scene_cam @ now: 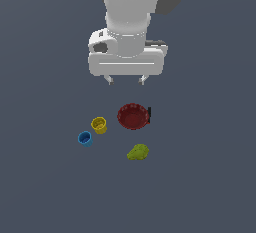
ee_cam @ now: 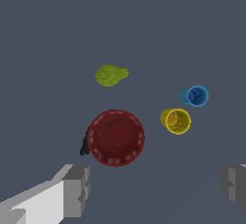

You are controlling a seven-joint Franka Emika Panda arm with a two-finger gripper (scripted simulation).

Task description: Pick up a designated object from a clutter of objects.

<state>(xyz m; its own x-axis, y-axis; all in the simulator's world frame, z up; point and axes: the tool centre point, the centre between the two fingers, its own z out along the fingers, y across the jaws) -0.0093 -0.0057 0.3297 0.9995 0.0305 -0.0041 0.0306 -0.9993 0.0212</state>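
Observation:
The designated object, a dark red round shallow bowl with a ribbed inside and a small black object lying partly under its rim, rests on the dark floor. It is the largest item of the clutter. My gripper hangs open well above and behind the bowl, nothing between its fingers. In the exterior view a small yellow cup stands to the bowl's left. A small blue cup sits to the left of it. A yellow-green pear-shaped lump lies nearer the camera.
The dark grey floor runs flat on all sides of the five items. The white arm body fills the upper middle of the exterior view.

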